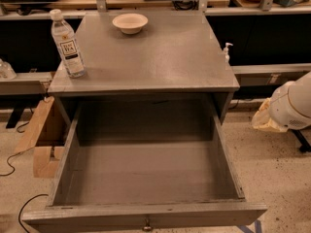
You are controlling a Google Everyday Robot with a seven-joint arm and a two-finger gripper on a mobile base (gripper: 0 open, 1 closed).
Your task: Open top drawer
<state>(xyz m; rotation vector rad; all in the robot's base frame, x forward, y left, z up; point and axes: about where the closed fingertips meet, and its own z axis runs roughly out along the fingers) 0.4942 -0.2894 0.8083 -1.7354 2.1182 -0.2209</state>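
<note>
End effector is in view at right, but I cannot tell its state. I judge the task done: the top drawer point(146, 174) stands pulled far out below the surface point(160, 57).

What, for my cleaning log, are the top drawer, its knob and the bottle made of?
Top drawer: probably painted wood, matte grey, worn front edge. Knob: seemingly brass, dull sheen. Bottle: clear plastic, paper label. The gripper is in view at right.

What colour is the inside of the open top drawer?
Plain grey top drawer, camera view; pincer in view at right.
</note>
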